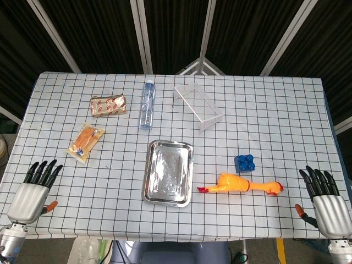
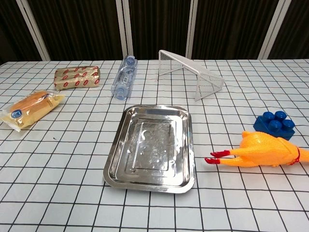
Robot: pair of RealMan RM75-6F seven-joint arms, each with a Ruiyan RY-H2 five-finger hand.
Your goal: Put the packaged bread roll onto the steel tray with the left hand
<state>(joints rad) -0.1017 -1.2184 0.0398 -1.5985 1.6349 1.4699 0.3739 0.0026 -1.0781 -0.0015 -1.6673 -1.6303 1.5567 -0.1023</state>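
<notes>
While both hands rest at the near edge of the worktop (image 1: 264, 110), you are at the very start: nothing is grasped. Your left hand (image 1: 34, 192) has its fingers (image 1: 43, 171) released and extended, and your right hand (image 1: 325, 201) likewise. The packaged bread roll (image 1: 86, 141) lies ahead of the left fingers and slightly inward, well apart from them; the steel tray (image 1: 169, 172) sits further inward, unoccupied. Next, you need to reach forward, lower over the roll and close on it.
</notes>
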